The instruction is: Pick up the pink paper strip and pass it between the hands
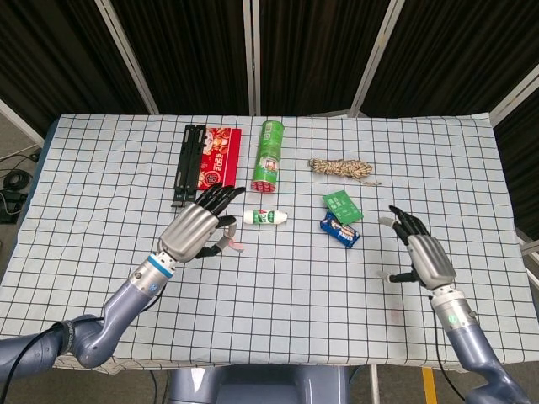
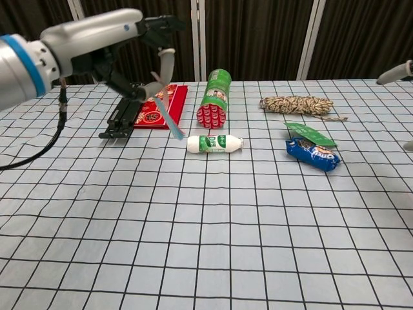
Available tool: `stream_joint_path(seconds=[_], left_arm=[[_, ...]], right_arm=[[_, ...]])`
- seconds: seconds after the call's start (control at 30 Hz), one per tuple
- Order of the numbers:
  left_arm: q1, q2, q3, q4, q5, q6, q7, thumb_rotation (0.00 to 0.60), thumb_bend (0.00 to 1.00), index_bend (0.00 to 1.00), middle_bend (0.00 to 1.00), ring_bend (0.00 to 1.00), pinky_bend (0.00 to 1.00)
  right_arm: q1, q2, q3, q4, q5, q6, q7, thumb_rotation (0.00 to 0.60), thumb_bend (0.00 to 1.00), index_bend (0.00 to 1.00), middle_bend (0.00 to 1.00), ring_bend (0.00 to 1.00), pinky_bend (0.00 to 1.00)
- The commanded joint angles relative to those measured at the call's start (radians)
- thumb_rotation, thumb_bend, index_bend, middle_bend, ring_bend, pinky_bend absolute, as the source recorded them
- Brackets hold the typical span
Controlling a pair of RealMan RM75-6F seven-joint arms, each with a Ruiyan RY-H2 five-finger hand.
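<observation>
My left hand [image 1: 199, 229] is lifted above the table, left of the middle, and pinches the pink paper strip [image 1: 232, 245] between thumb and a finger. In the chest view the left hand [image 2: 110, 40] is high at the upper left, and the strip [image 2: 170, 120] hangs down from it, slanting to the right. My right hand [image 1: 425, 257] hovers over the right side of the table with its fingers spread and nothing in it. Of the right hand, only fingertips [image 2: 395, 72] show at the right edge of the chest view. A wide gap separates the two hands.
On the checked cloth lie a small white bottle [image 1: 266, 217], a green can [image 1: 269, 155], a red packet [image 1: 217, 158], a black folded stand [image 1: 188, 165], a rope bundle [image 1: 341, 167], a green card [image 1: 342, 205] and a blue snack pack [image 1: 340, 229].
</observation>
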Motion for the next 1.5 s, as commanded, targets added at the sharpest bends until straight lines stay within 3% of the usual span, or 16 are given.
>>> stream_joint_path(seconds=[0.03, 0.13, 0.33, 0.67, 1.07, 1.5], left_arm=[[-0.08, -0.003, -0.079, -0.079, -0.128, -0.058, 0.117, 0.6, 0.55, 0.82, 0.0, 0.0, 0.0], [-0.132, -0.023, -0.114, -0.112, -0.228, -0.068, 0.193, 0.6, 0.55, 0.82, 0.0, 0.0, 0.0], [-0.21, -0.076, -0.134, -0.121, -0.373, -0.051, 0.307, 0.6, 0.54, 0.82, 0.0, 0.0, 0.0], [-0.318, -0.192, -0.15, -0.052, -0.51, -0.01, 0.372, 0.6, 0.54, 0.82, 0.0, 0.0, 0.0], [-0.388, -0.272, -0.165, 0.044, -0.537, 0.031, 0.368, 0.6, 0.54, 0.82, 0.0, 0.0, 0.0], [-0.425, -0.324, -0.158, 0.121, -0.487, 0.061, 0.339, 0.6, 0.54, 0.82, 0.0, 0.0, 0.0]], right_arm=[[0.037, -0.032, 0.023, -0.032, 0.048, -0.039, -0.016, 0.6, 0.0, 0.25, 0.0, 0.0, 0.0], [0.069, -0.055, 0.044, -0.071, 0.098, -0.064, -0.034, 0.6, 0.0, 0.28, 0.0, 0.0, 0.0], [0.103, -0.099, 0.067, -0.126, 0.18, -0.049, -0.106, 0.6, 0.0, 0.34, 0.0, 0.0, 0.0], [0.144, -0.187, 0.1, -0.161, 0.299, 0.021, -0.219, 0.6, 0.03, 0.42, 0.0, 0.0, 0.0], [0.179, -0.239, 0.123, -0.144, 0.395, 0.055, -0.279, 0.6, 0.06, 0.48, 0.0, 0.0, 0.0], [0.2, -0.26, 0.15, -0.168, 0.458, 0.079, -0.3, 0.6, 0.11, 0.52, 0.0, 0.0, 0.0]])
